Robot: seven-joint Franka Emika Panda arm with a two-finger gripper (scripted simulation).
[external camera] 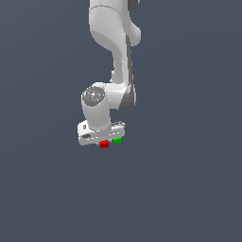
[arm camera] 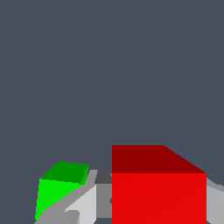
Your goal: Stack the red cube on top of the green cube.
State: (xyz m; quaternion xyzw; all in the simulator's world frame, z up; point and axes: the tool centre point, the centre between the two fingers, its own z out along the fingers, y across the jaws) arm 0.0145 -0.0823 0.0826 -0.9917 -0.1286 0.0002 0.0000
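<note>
Red cube (arm camera: 158,192) sits between our hand's (external camera: 105,142) fingers (arm camera: 83,205), which look closed on it | green cube (external camera: 116,140) just beside, on the desk (external camera: 189,189), not touching | step: grasp or early carry, we judge | next: lift, centre over green, lower, release.

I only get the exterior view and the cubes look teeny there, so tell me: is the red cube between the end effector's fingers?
Observer: Yes. In the wrist view the red cube sits between the fingers of the end effector, with grey finger showing on each side of it.
Operator: Is the green one touching it?
Observer: No. The green cube stands apart, with one finger in the gap between them.
Operator: Are they lined up straight?
Observer: No. The green cube is turned at an angle to the red one.
</note>
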